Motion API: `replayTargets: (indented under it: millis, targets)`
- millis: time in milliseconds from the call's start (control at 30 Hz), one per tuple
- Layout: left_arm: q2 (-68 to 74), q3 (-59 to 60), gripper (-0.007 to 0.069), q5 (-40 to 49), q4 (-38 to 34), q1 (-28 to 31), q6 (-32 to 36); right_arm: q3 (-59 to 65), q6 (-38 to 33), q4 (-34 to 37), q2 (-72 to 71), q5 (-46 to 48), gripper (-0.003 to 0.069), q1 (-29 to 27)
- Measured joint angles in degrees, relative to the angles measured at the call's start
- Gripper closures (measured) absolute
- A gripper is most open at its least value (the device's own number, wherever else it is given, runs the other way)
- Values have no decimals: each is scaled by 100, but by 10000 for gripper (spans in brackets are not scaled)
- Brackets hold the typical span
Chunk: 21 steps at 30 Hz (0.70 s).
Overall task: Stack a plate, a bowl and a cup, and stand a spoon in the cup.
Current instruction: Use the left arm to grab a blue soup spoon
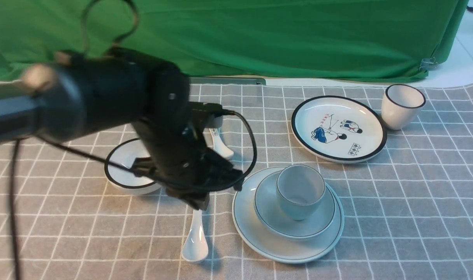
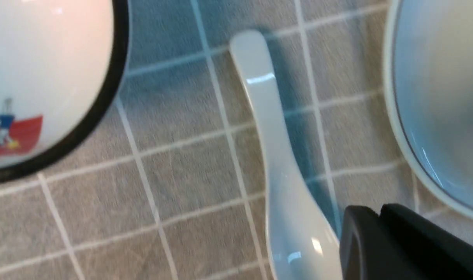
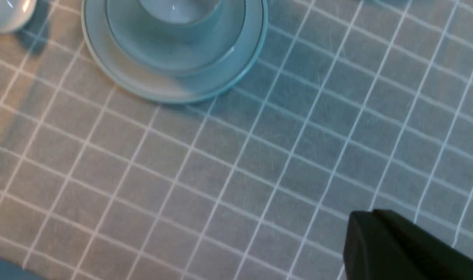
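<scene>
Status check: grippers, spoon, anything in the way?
Left gripper over spoon handle, jaws shut. Right gripper back from stack, jaws shut. Spoon flat on cloth; cup, bowl, plate stacked. Black-rimmed bowl close beside.

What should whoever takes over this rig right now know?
Left gripper: low over the spoon handle; shut.
Right gripper: over bare cloth, one finger in view; shut.
The cup sits in the bowl, which is on the plate. The spoon lies flat on the cloth, left of the plate.
Done: the stack.
Left: grasp the spoon and stand it in the cup.
</scene>
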Motion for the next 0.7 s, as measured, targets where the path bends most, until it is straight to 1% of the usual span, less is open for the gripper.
replayTargets:
  millis: [67, 100, 167, 300, 333, 367, 433, 467, 533, 600, 667, 700]
  targets:
    - [158, -75, 547, -51, 148, 0, -131, 210, 95, 0, -248, 5, 637, 0]
    - [172, -81, 547, -50, 169, 0, -148, 231, 110, 0, -294, 5, 637, 0]
    - [316, -98, 484, -154, 403, 0, -373, 423, 232, 0, -526, 5, 637, 0]
    - [581, -104, 320, -399, 735, 0, -787, 490, 321, 0, -835, 5, 637, 0]
    - [593, -104, 296, -423, 735, 6, -819, 490, 321, 0, -846, 5, 637, 0]
    - [680, -104, 244, -503, 735, 6, -914, 490, 321, -4, -891, 5, 637, 0]
    - [853, -104, 169, -611, 728, 10, -957, 490, 321, -4, -904, 5, 637, 0]
    - [882, -104, 165, -620, 728, 10, -958, 490, 321, -4, -904, 5, 637, 0]
    - [1010, -104, 132, -661, 715, 10, -970, 490, 321, -4, -904, 5, 637, 0]
    - [1167, -104, 123, -706, 715, 10, -991, 490, 321, -4, -904, 5, 637, 0]
    - [1190, -123, 157, -718, 733, 10, -1004, 490, 321, -4, -904, 5, 637, 0]
    - [1190, -136, 200, -725, 733, 10, -1004, 490, 321, -4, -904, 5, 637, 0]
